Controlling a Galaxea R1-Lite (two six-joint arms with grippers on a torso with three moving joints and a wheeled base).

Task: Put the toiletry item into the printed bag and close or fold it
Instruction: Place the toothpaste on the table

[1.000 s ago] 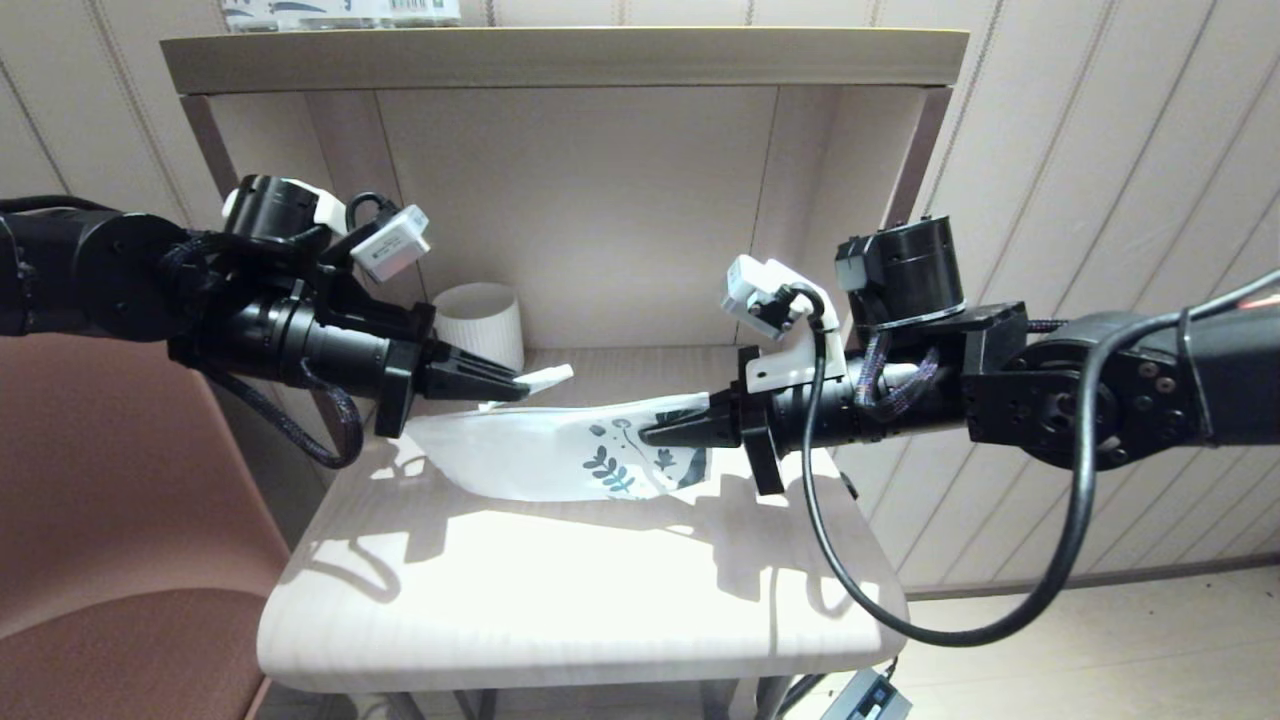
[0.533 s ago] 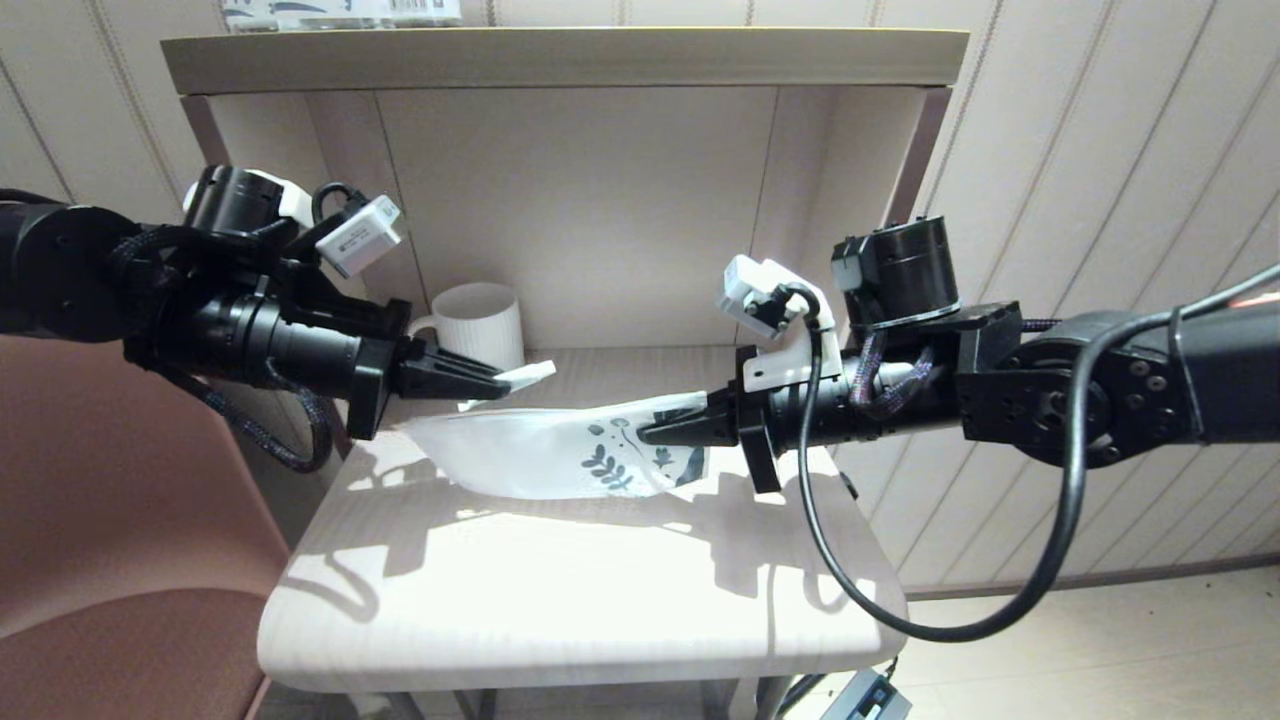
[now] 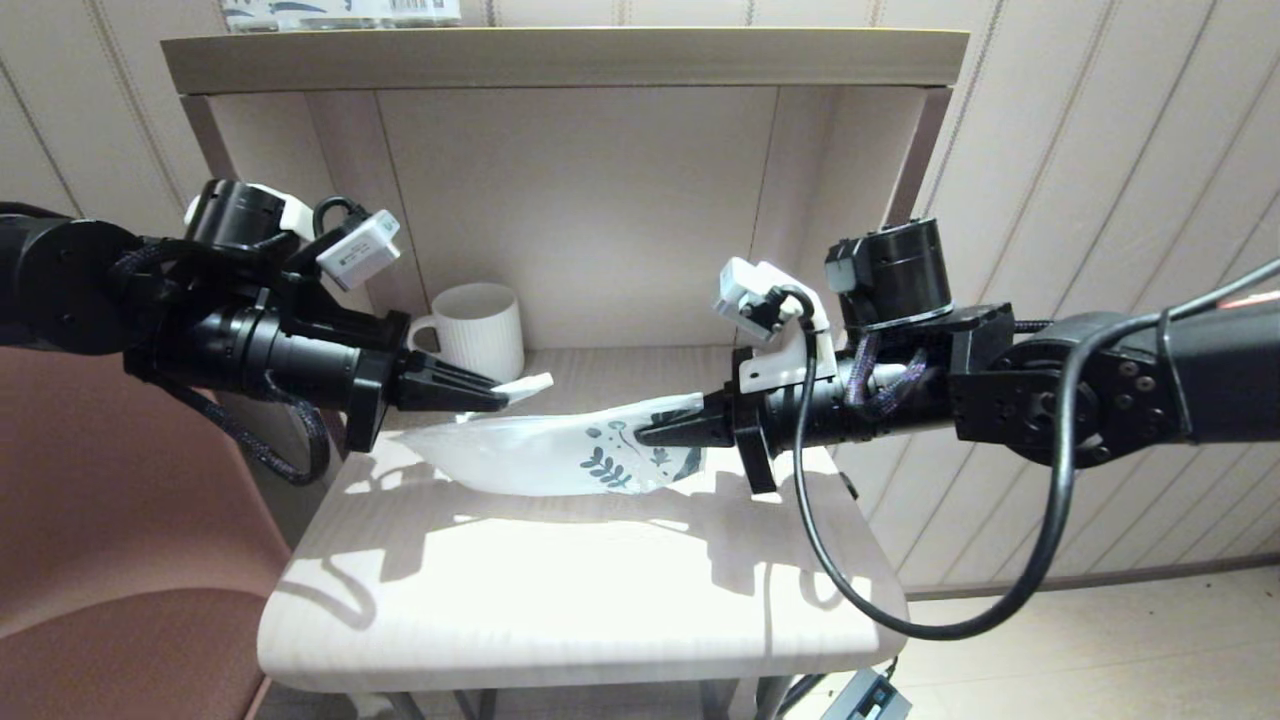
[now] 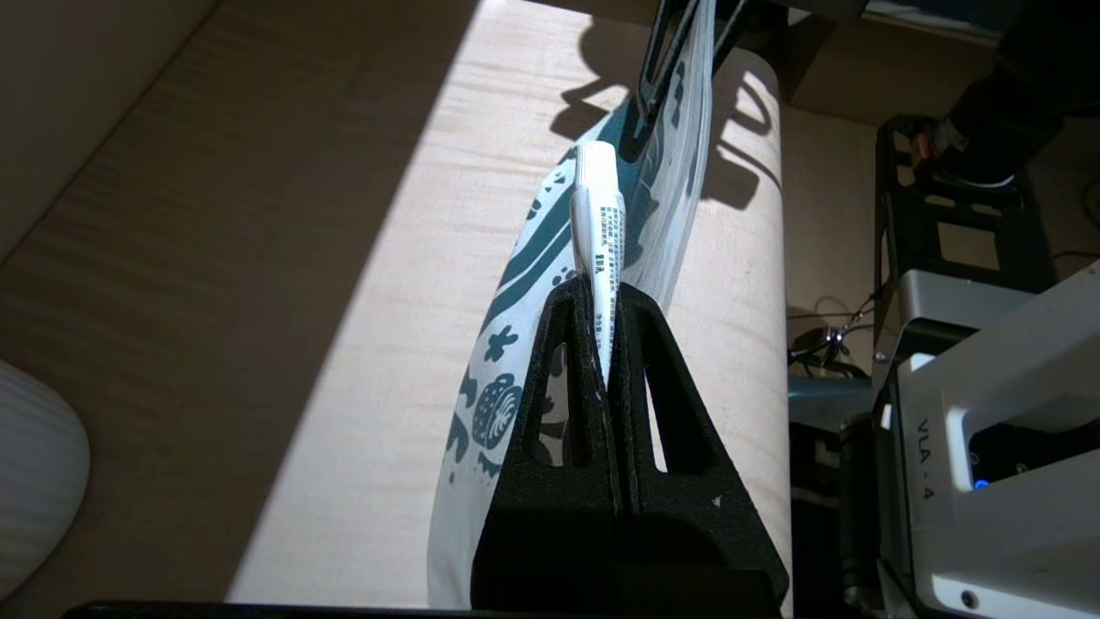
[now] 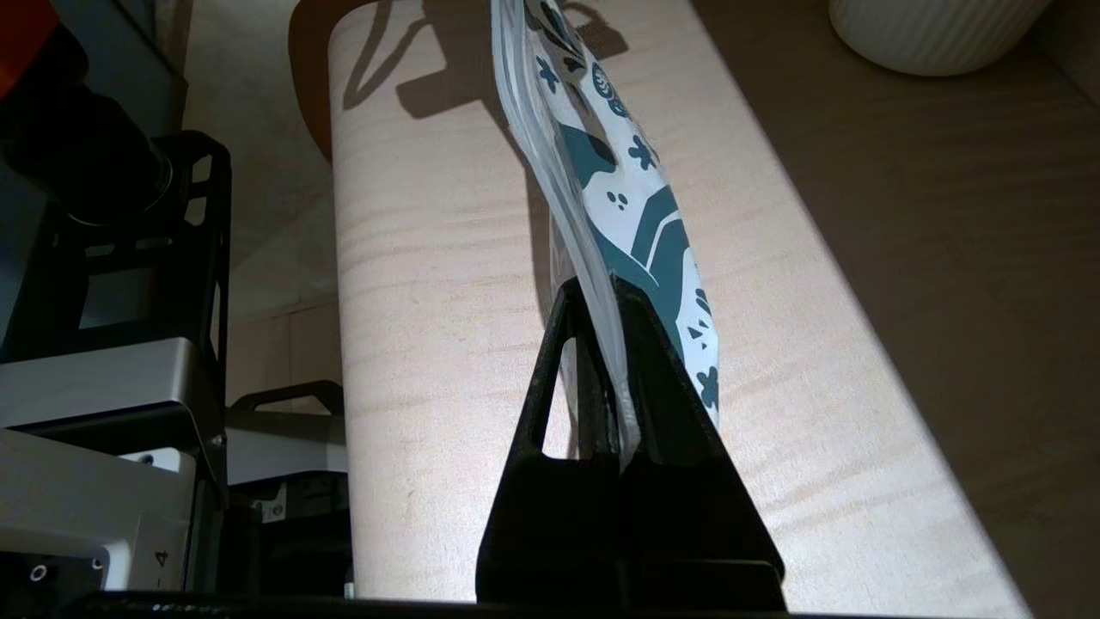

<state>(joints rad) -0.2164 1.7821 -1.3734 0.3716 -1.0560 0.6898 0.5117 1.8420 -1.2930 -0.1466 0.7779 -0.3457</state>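
Note:
My left gripper [image 3: 497,398] is shut on one end of the toiletry item [image 3: 528,384], a thin white printed stick, which pokes out over the left end of the printed bag [image 3: 530,458]. In the left wrist view the toiletry item [image 4: 599,215] juts from the closed left gripper [image 4: 601,297], with the printed bag [image 4: 507,309] right behind it. My right gripper [image 3: 648,434] is shut on the bag's leaf-printed end and holds it off the table. The right wrist view shows the printed bag [image 5: 640,198] pinched in the right gripper [image 5: 607,291].
A white ribbed mug [image 3: 482,326] stands at the back of the table [image 3: 560,620], under the shelf [image 3: 560,58]. A printed package [image 3: 340,12] lies on top of the shelf. A reddish chair [image 3: 110,520] is at the left. The mug [image 5: 928,34] also shows in the right wrist view.
My left gripper drew back to the left with the toiletry item. The right gripper stayed still with the bag's printed end.

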